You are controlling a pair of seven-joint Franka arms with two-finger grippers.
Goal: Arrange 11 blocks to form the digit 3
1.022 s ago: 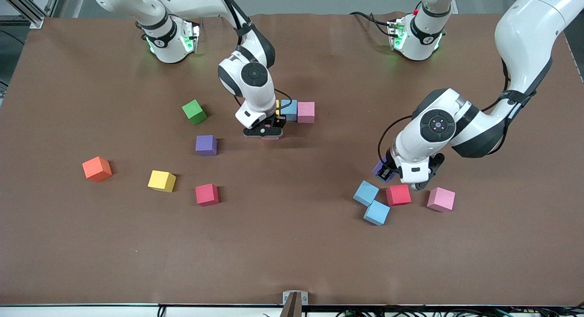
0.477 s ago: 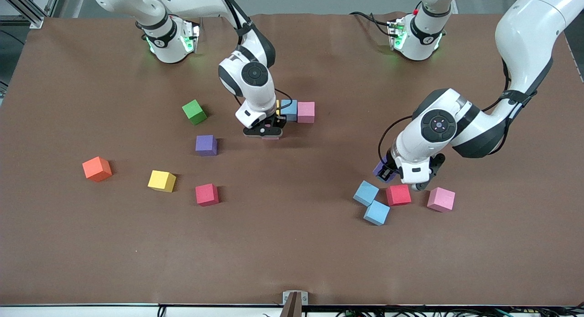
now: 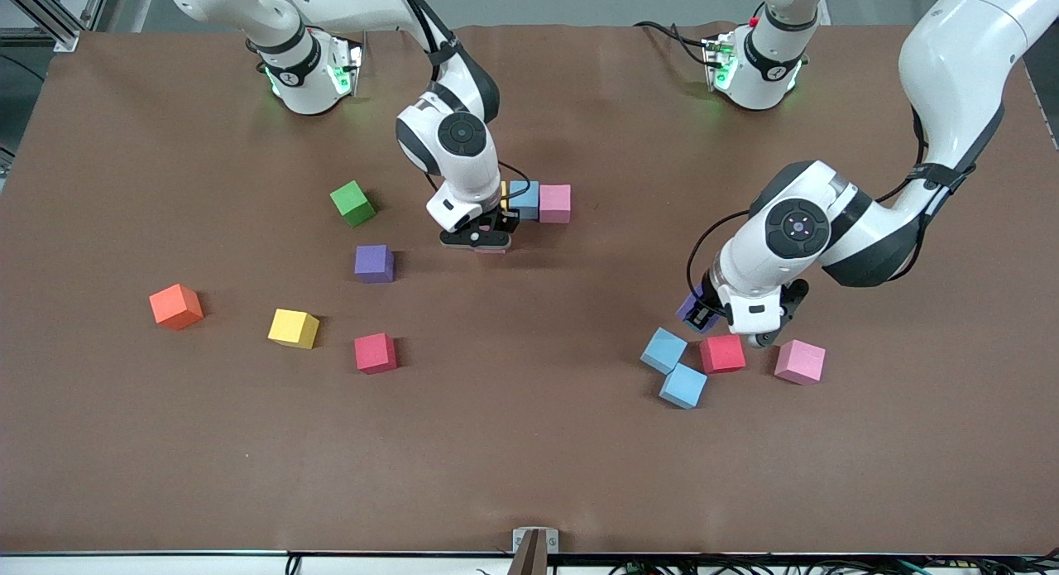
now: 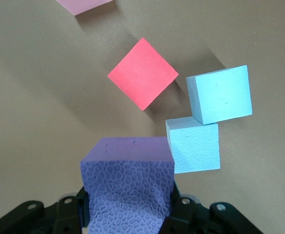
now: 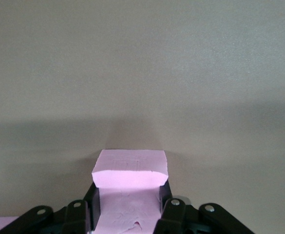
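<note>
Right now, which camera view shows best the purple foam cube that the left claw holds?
The left wrist view: the purple foam cube fills its foreground. The front view shows only a corner under the arm; the right wrist view shows nothing.

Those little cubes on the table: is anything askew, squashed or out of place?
Mostly tidy. The pink cube in the right hand looks pinched in at its sides. The two light blue cubes and the red cube lie skewed, beside the purple cube that the left hand grips.
</note>
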